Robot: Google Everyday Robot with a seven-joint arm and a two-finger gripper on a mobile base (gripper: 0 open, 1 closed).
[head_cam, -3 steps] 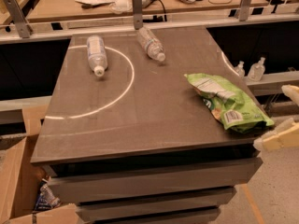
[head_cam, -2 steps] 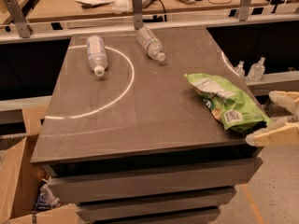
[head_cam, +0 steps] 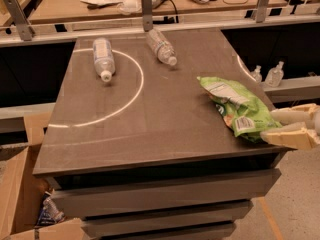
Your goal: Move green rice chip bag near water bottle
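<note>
At the right edge of the desk (head_cam: 150, 134), the green rice chip bag (head_cam: 240, 106) lies flat with its near end jutting toward the rim, probably the easiest part to grab. The gripper (head_cam: 282, 126) sits there with its fingers already closing on that end. The water bottle (head_cam: 161, 46) lies well apart near the far edge, and a paler bottle (head_cam: 102, 58) lies to its left. Compared with a second ago, the gripper has moved in from the side, while the bag's near end has shifted a little and the bottles have stayed put.
</note>
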